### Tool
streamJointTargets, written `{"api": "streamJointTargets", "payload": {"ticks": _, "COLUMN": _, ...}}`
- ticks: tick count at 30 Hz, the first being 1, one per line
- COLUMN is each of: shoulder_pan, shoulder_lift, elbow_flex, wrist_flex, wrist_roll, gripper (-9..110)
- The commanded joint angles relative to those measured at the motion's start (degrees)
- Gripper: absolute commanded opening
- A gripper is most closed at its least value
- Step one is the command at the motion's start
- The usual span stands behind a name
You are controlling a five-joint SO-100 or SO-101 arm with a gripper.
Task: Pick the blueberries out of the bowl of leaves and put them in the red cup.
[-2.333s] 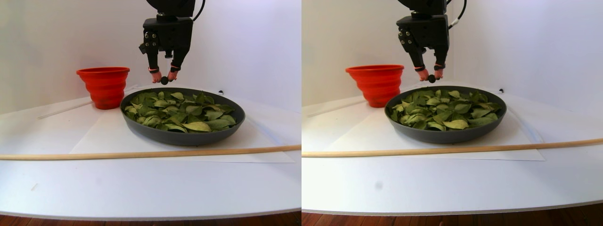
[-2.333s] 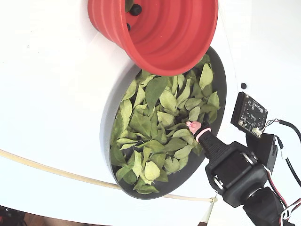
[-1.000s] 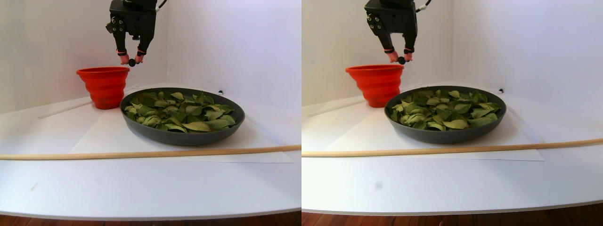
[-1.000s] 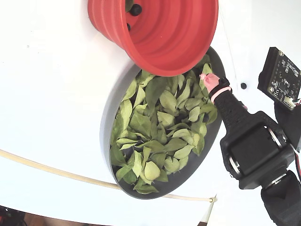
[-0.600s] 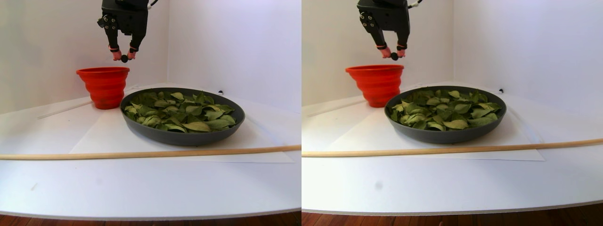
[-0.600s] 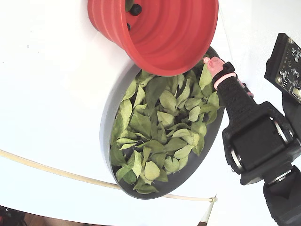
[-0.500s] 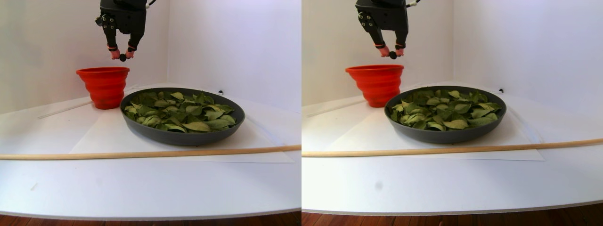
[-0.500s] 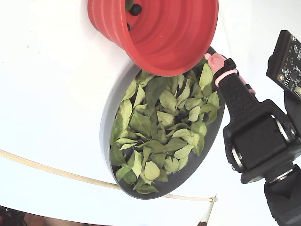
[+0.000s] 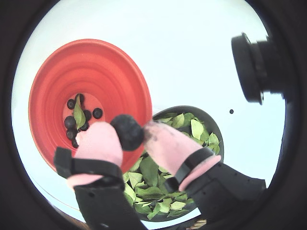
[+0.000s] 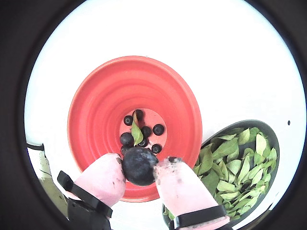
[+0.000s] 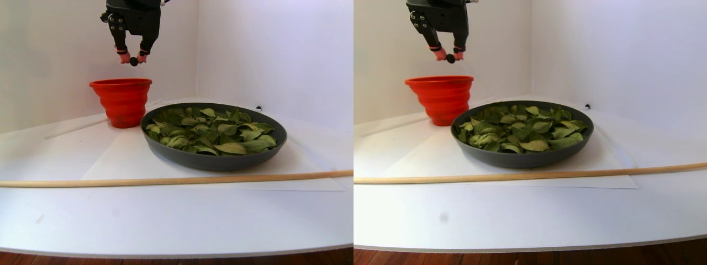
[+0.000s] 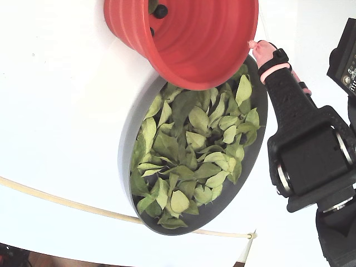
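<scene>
The black two-finger pincer (image 10: 140, 166), its tips capped in pink pads (image 10: 103, 176), is clamped on a single round dark blue-black blueberry (image 10: 139, 165). In both wrist views the berry sits squeezed between the two pads, directly above the large red-orange plastic cup with stepped ridged walls (image 10: 96, 110). In the stereo pair view the pincer (image 11: 133, 59) hangs well above the cup's (image 11: 122, 102) mouth, clear of its rim.

Several more small dark blueberries (image 10: 158, 129) lie on the cup's floor, along with one small green leaf (image 10: 136, 132).

Just beside the cup stands the wide shallow round dark grey bowl (image 11: 212, 161), filled with many small oval green leaves (image 11: 212, 130); no berry can be made out among them. In the fixed view the cup's (image 12: 194, 39) mouth overlaps the bowl's (image 12: 253, 150) far rim.

Both stand toward the back of the white worktop (image 11: 165, 221), the cup nearer the rear left corner as the stereo pair view shows it. A long thin pale wooden rod (image 11: 165, 180) lies across the worktop, between the bowl and the front edge.
</scene>
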Motion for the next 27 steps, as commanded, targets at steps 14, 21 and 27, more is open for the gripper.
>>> {"api": "streamJointTargets", "payload": {"ticks": 14, "shoulder_pan": 0.35, "shoulder_lift": -0.62, "elbow_flex": -4.75, "wrist_flex": -2.29, "wrist_roll": 2.29, "gripper": 20}}
{"api": "streamJointTargets", "payload": {"ticks": 21, "shoulder_pan": 3.16, "shoulder_lift": 0.7, "elbow_flex": -3.78, "wrist_flex": -1.93, "wrist_roll": 2.37, "gripper": 20}}
{"api": "streamJointTargets", "payload": {"ticks": 27, "shoulder_pan": 5.54, "shoulder_lift": 2.46, "elbow_flex": -3.52, "wrist_flex": 0.44, "wrist_roll": 2.99, "gripper": 19}}
